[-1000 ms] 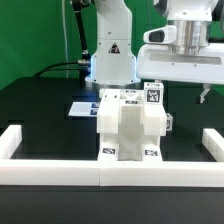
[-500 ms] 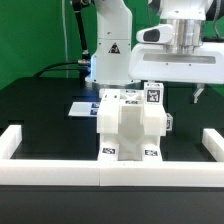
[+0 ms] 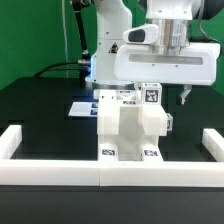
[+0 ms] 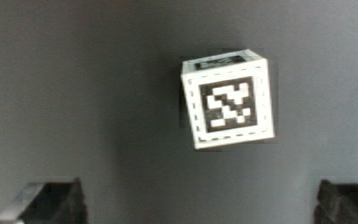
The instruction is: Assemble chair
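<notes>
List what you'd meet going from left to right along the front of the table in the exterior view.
Left white border rail block → chunky white plastic chair with black-and-white square tags → right white border rail block.

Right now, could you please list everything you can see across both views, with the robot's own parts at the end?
chair: one partly built assembly, white blocky parts with black-and-white tags, centre of the table just behind the front rail.
small tagged part: one, white with a black-and-white tag, on the dark surface in the wrist view; whether it belongs to the assembly I cannot tell.
marker board: one, flat white, on the table behind the chair toward the exterior view's left.
border rails: white, along the table's front edge and both sides.
table: one, black.
backdrop: green, behind the table.
end effector: one, open, above the table, holding nothing.
</notes>
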Tool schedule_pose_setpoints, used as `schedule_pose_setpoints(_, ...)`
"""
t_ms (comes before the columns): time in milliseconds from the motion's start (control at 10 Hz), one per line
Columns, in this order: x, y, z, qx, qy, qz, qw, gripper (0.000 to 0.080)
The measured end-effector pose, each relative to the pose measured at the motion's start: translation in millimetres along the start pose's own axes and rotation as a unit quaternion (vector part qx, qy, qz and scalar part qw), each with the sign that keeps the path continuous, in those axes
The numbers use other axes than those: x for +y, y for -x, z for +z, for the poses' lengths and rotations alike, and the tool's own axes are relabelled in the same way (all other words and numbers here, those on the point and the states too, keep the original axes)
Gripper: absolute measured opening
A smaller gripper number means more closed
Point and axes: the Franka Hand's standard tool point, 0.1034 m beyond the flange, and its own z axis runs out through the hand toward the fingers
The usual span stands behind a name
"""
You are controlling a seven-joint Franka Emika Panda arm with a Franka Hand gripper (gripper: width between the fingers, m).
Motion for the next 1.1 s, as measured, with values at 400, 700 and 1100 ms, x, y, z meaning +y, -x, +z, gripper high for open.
schedule_pose_setpoints(400,-3.1,0.4,-0.1,0.0,0.0,0.002,1.0,0.0648)
schedule_pose_setpoints(700,-12.3,11.8,6.6,0.003,0.004,0.007,1.0,0.0648)
schedule_pose_setpoints(1100,-13.8,14.1,19.8,0.005,0.014,0.005,1.0,0.0648)
